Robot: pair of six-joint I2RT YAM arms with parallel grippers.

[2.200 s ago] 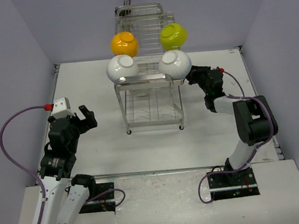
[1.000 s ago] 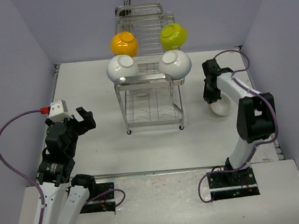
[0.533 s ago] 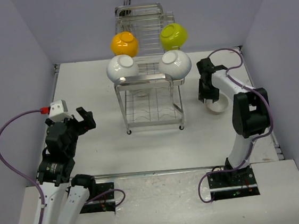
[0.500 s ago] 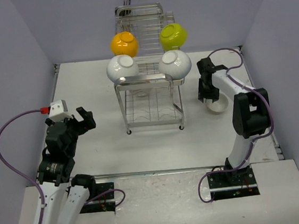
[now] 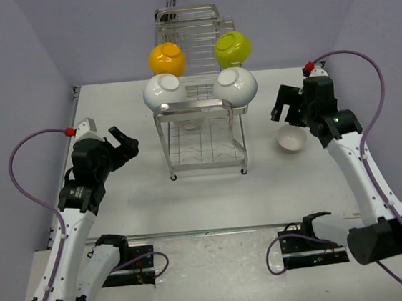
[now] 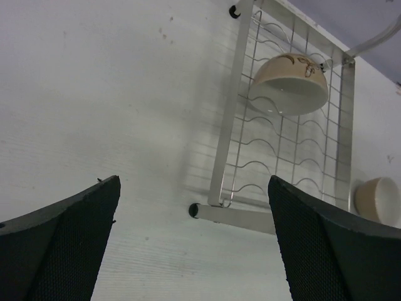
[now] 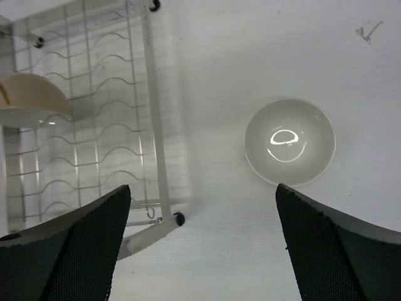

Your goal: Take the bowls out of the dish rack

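Left end effector point(image 5: 123, 146): jaws spread wide, nothing held, raised over the worktop point(image 5: 119, 195) left of the dish rack point(image 5: 200, 132).
Right end effector point(image 5: 288, 105): jaws spread wide, empty, just above the loose white bowl point(image 7: 289, 142).
Loose white bowl: upright on the worktop, right of the dish rack, not touching it.
Rack top: orange-yellow bowl point(image 5: 166, 59) and lime green bowl point(image 5: 232, 47) behind; left white bowl point(image 5: 164, 92) and right white bowl point(image 5: 236, 84) in front, all tilted.

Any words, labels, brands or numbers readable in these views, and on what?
None can be read.
Brown mark on the cream bowl inside the dish rack: too blurred to tell whether it is writing.
Grey mark on the table: a scuff, not text.
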